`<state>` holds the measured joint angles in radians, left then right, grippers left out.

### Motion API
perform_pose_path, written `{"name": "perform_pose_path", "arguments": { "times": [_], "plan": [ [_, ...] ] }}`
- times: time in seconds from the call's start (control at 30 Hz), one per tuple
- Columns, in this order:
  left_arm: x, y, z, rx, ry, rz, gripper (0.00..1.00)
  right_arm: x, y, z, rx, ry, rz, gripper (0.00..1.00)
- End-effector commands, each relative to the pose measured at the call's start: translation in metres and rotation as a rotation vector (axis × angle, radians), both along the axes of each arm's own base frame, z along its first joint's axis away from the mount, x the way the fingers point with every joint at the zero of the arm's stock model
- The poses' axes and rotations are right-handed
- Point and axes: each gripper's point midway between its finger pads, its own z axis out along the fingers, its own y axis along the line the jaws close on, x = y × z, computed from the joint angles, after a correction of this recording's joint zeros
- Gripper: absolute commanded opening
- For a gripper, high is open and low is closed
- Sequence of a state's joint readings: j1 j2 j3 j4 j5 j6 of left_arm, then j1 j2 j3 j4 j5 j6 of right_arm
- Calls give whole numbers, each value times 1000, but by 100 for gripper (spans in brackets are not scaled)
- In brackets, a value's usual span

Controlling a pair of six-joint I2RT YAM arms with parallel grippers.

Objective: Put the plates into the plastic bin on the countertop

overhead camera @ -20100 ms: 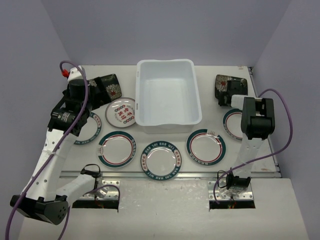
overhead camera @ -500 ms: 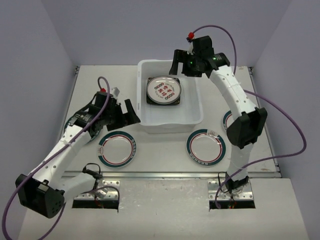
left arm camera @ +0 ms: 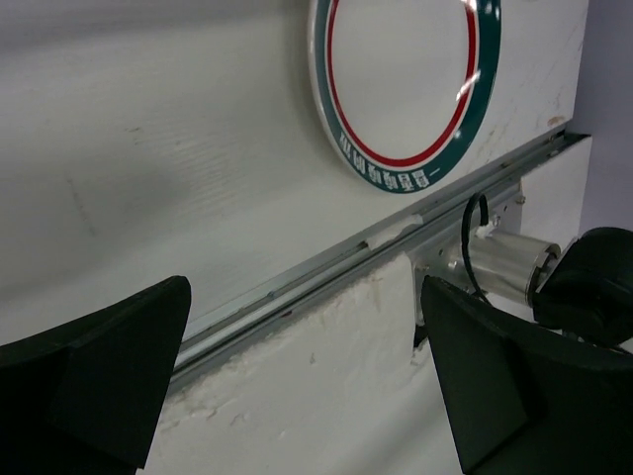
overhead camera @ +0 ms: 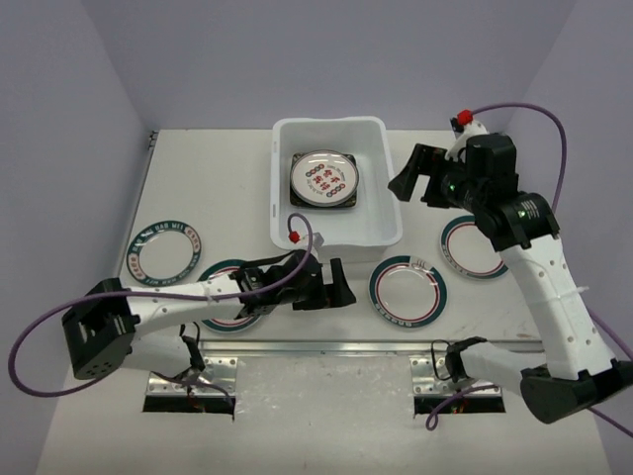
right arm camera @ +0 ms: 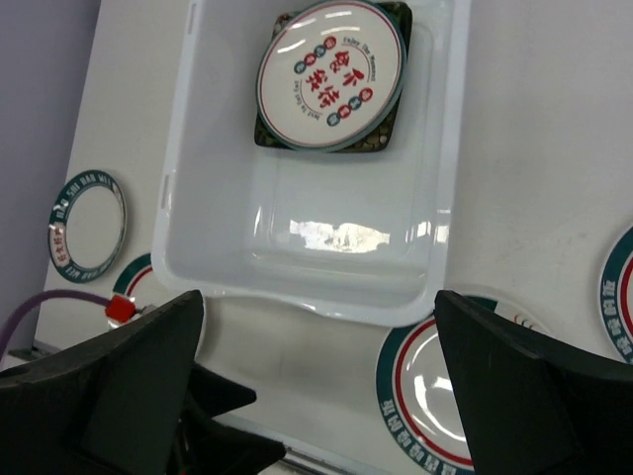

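Plates are split between the plastic bin (overhead camera: 341, 226) and the bench (overhead camera: 218, 168). In the bin's far end a small white plate (overhead camera: 322, 175) with red characters lies on a black square plate (right arm camera: 384, 134), of which only the corners show; whether a second black one lies under it cannot be told.

Four round teal-rimmed plates lie flat on the bench:
- far-left plate (overhead camera: 166, 252), well apart from the bin
- near-left plate (overhead camera: 226, 269), partly under the left arm
- near-right plate (overhead camera: 407, 290), just in front of the bin's right corner
- right plate (overhead camera: 471, 247), partly behind the right arm

The left fingers (left arm camera: 99, 381) are spread wide and empty, low over the bench between the two near plates, close to the metal rail (left arm camera: 346, 265). The right fingers (right arm camera: 109, 386) are also spread wide and empty, raised beside the bin's right wall.
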<state>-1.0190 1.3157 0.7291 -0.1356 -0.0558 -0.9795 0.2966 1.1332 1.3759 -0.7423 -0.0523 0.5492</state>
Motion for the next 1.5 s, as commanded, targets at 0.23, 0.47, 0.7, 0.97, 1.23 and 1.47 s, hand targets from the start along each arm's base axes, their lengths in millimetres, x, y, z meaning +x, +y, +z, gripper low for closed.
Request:
{"name": "perform_pose_path", "arguments": {
  "times": [0.23,0.47,0.7,0.97,1.23,1.47],
  "plan": [
    [36,-104,-33,-236,38,58,100,-28,-9,-21,65,32,-62,99],
    [38,-107,-78,-181,94,105,76,-42,-5,-8,114,2,-38,99],
    [10,-107,-59,-101,1,61,98,-52,-10,1,118,-41,-40,99],
    [-8,-88,-19,-97,-75,104,100,-55,-15,-8,100,-37,-54,99],
    [-1,-79,-61,-71,-5,166,100,-55,-11,-15,143,3,-75,99],
    [13,-58,-87,-85,-5,307,100,-63,-2,-3,232,-30,-49,99]
  ]
}}
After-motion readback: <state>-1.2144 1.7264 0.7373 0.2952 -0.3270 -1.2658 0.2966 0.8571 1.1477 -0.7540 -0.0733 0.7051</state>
